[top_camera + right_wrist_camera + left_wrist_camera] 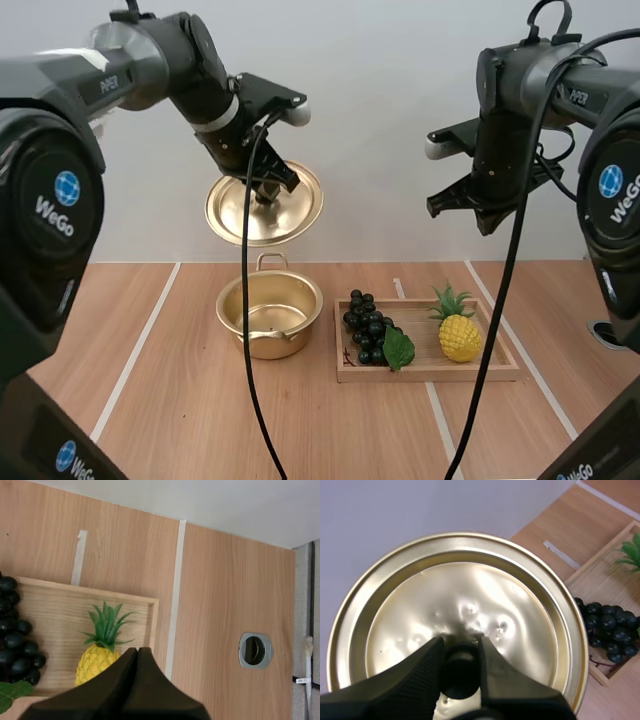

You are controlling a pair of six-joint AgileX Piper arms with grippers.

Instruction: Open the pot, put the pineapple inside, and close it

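The gold pot (pixel 269 314) stands uncovered on the table. Its gold lid (pixel 265 205) hangs tilted in the air above it, my left gripper (pixel 268 190) shut on the lid's black knob (pixel 458 672). In the left wrist view the fingertips (pixel 431 655) pinch that knob against the lid (pixel 455 615). The yellow pineapple (pixel 458 328) with green leaves lies at the right end of the wooden tray (pixel 430 372). My right gripper (pixel 440 203) hangs high above the tray, shut on nothing, and its wedge (pixel 137 652) points down over the pineapple (pixel 97 660).
A bunch of dark grapes (pixel 370 328) with a green leaf lies at the tray's left end, beside the pot. White tape lines (pixel 135 360) run across the wooden table. A metal-rimmed hole (pixel 255 650) sits in the table right of the tray.
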